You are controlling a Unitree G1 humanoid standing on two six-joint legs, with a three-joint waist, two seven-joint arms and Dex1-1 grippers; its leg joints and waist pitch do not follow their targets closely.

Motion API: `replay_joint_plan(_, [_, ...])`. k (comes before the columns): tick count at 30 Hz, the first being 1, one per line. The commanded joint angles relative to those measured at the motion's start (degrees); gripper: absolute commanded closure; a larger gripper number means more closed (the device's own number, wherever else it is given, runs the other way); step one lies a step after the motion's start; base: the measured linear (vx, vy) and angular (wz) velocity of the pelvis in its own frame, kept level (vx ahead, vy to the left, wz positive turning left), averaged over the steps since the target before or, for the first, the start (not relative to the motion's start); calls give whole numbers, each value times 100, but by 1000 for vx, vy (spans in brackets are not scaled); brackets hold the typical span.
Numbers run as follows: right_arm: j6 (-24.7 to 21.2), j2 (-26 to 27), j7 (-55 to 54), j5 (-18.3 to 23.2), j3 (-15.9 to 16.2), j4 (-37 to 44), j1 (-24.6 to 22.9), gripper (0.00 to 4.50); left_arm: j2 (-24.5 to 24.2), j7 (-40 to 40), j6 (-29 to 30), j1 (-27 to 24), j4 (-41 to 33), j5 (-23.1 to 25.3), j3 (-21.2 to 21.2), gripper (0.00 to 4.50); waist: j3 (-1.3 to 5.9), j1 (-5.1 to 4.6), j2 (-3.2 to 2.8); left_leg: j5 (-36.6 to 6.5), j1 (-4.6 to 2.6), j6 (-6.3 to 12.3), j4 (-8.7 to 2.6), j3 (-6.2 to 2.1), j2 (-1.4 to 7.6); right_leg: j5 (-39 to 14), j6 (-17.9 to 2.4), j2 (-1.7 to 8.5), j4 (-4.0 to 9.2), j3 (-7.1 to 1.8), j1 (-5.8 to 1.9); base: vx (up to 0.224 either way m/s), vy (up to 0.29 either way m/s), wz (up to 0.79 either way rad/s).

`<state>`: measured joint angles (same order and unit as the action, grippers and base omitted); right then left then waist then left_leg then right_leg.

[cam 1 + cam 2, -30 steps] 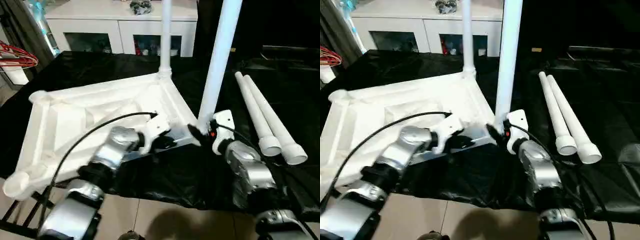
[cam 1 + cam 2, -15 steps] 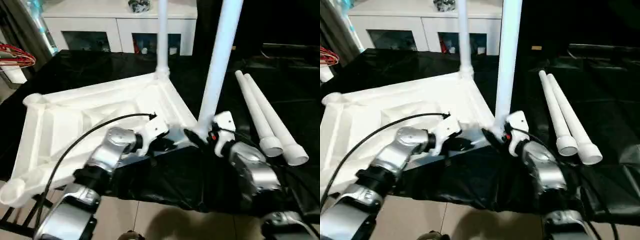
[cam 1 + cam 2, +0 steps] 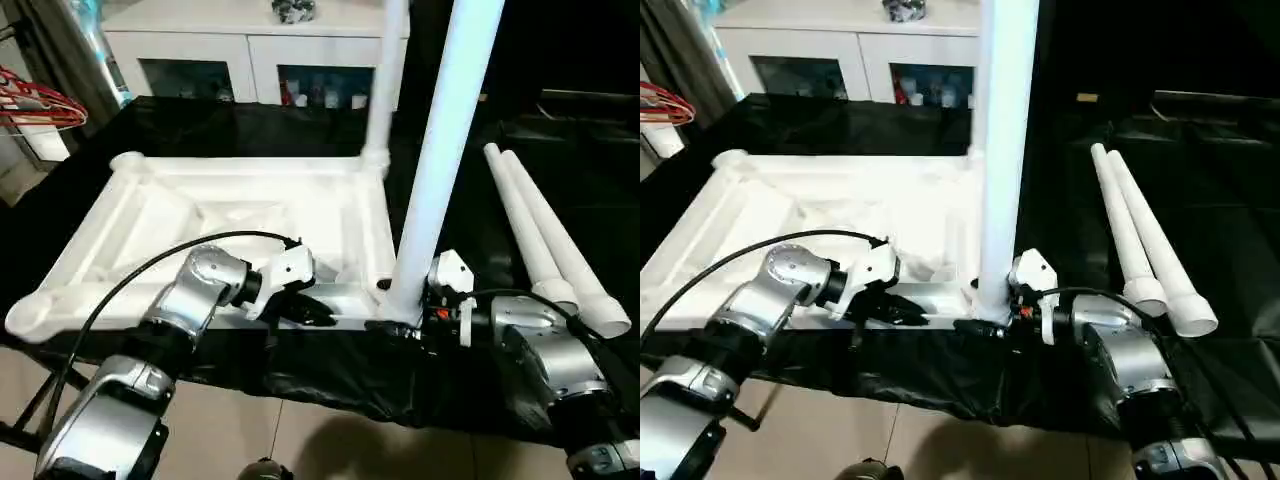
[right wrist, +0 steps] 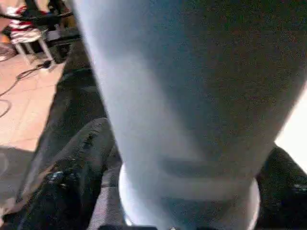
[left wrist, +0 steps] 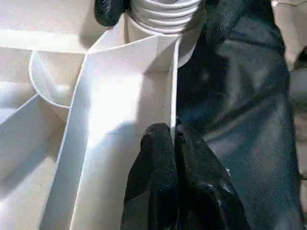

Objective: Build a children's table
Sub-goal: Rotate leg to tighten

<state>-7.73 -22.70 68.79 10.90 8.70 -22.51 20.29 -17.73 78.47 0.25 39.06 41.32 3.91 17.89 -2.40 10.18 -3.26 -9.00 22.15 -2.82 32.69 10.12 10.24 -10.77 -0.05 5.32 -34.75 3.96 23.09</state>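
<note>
Since a second ago the tabletop (image 3: 230, 215) has swung square to the robot. Left gripper (image 5: 172, 139), pinched on its near rim, shows closest in its wrist view. Right gripper (image 3: 400, 325) straddles the upright leg (image 3: 440, 160), fingers (image 4: 62, 191) wide; spare legs (image 3: 550, 240) lie right

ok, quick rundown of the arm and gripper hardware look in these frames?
Both forearms are rounded silver shells with black joint sections. The left gripper and right gripper each have a white wrist housing and glossy black fingers. A black cable loops over the left forearm; the right wrist shows a small red mark and its own black cable.
</note>
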Motion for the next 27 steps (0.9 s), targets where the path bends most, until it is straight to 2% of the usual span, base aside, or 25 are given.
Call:
replay_joint_plan(1, [-155,153,515,107,590,361,-101,105,121,-162,-95,209,14,-79,54,450,359,13,90,-1366,-84,412,-339,-91,311,-1117,-1283,389,419,-241,-266,0,0,0])
replay_joint_plan(7, [-325,95,706,120,702,604,-235,147,96,15,-244,251,202,-7,78,450,360,98,62,-1456,-104,361,-345,-99,322,-1284,-1212,391,435,-250,-253,0,0,0])
replay_joint_plan(9, [-322,126,630,137,669,615,-249,160,111,21,-275,265,251,-25,59,450,363,108,70,-1467,-99,327,-351,-103,321,-1228,-1227,388,425,-247,-258,0,0,0])
replay_joint_plan(11, [-162,350,120,78,459,394,-201,167,190,-164,-227,271,264,-71,-27,450,365,107,68,-1477,-97,291,-353,-104,322,-1235,-1234,400,424,-249,-257,0,0,0])
replay_joint_plan(12, [-162,350,120,78,459,394,-201,169,190,-164,-227,271,264,-71,-27,450,362,101,65,-1482,-95,282,-352,-101,317,-1246,-1235,395,426,-249,-250,0,0,0])
replay_joint_plan(14, [-147,628,-635,-53,193,-3,-55,170,308,-570,-159,281,269,-27,-100,450,352,90,68,-1553,-97,232,-362,-103,314,-1396,-1208,405,437,-249,-245,0,0,0])
replay_joint_plan(15, [-153,700,-837,-86,117,-96,-20,172,350,-702,-133,290,282,-18,-123,450,333,54,71,-1757,-108,103,-389,-119,302,-1802,-1135,418,473,-238,-234,0,0,0])
replay_joint_plan(17, [-153,700,-837,-86,117,-96,-20,173,350,-702,-133,290,282,-18,-123,450,325,27,70,-1865,-127,63,-401,-123,306,-2043,-1042,415,504,-248,-232,0,0,0])
replay_joint_plan(18, [-150,984,-1632,-161,-159,-438,119,173,566,-1145,-31,271,243,-29,-230,450,329,-2,75,-1836,-114,32,-408,-124,313,-1960,-1048,417,487,-264,-221,0,0,0])
replay_joint_plan(20, [-188,1132,-2035,-182,-286,-606,189,173,681,-1346,9,234,180,-30,-266,450,331,-28,71,-1870,-117,-5,-418,-138,303,-1971,-1051,417,489,-246,-227,0,0,0])
replay_joint_plan(21, [-83,1295,-2524,-260,-387,-836,275,174,818,-1594,58,172,94,23,-272,450,332,-83,68,-1819,-99,-22,-413,-134,291,-1888,-1061,421,488,-247,-237,0,0,0])
replay_joint_plan(22, [-11,1488,-3078,-363,-505,-1129,393,174,958,-1837,102,85,-25,89,-243,450,337,-105,39,-1827,-107,-34,-408,-135,285,-1863,-1058,421,494,-245,-228,0,0,0])
replay_joint_plan(23, [-11,1488,-3078,-363,-505,-1129,393,174,958,-1837,102,85,-25,89,-243,450,342,-116,51,-1797,-105,-33,-409,-137,286,-1801,-1060,420,493,-246,-235,0,0,0])
replay_joint_plan(25, [13,1851,-4175,-471,-763,-1665,662,174,1226,-2205,345,-113,-366,168,-138,450,344,-160,47,-1706,-81,-15,-410,-131,288,-1564,-1107,408,460,-251,-238,0,0,0])
replay_joint_plan(26, [13,1851,-4175,-471,-763,-1665,662,174,1226,-2205,345,-113,-366,168,-138,450,354,-198,37,-1706,-93,-18,-410,-127,280,-1497,-1130,392,461,-239,-237,0,0,0])
replay_joint_plan(27, [123,1959,-4320,-480,-791,-1744,707,174,1329,-2323,462,-187,-506,190,-94,450,354,-209,52,-1678,-93,27,-398,-116,267,-1419,-1129,377,462,-240,-245,0,0,0])
